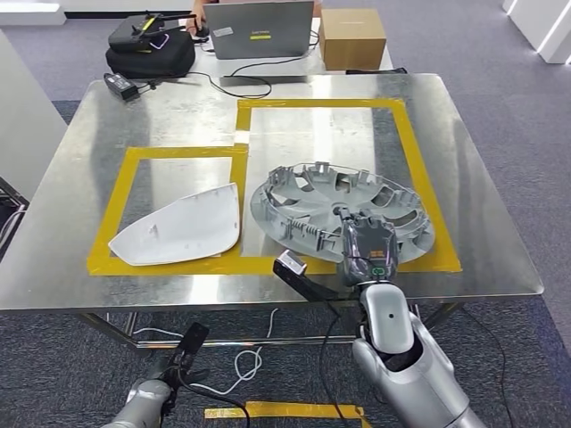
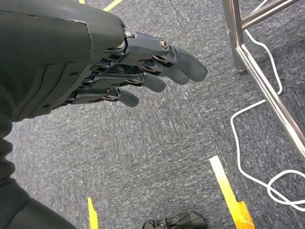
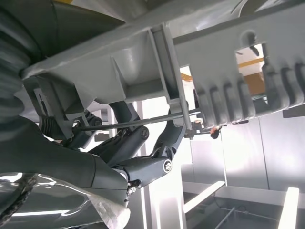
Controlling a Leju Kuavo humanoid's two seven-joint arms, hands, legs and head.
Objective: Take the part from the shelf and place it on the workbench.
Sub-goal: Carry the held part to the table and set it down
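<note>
While the right hand [image 1: 366,252] grips the wheel cover [image 1: 340,209], a white mirror shell [image 1: 180,227] lies beside it.

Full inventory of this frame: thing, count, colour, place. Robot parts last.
Workbench: 1, steel with yellow tape frames, centre.
Wheel cover: 1, grey, in the right frame, near rim at the right hand.
Mirror cover: 1, white, in the left frame.
Laptop: 1, grey, far table.
Box: 1, brown cardboard, right of the laptop.
Bag: 1, black, far left.
Power adapter: 1, black, workbench's far left corner.
Cable: 1, white, on the carpet under the workbench.
Floor tape: yellow, on the grey carpet.
Left hand: 1, dark, holds nothing, over the carpet.
Right hand: 1, dark, fingers around the wheel cover's rim.
</note>
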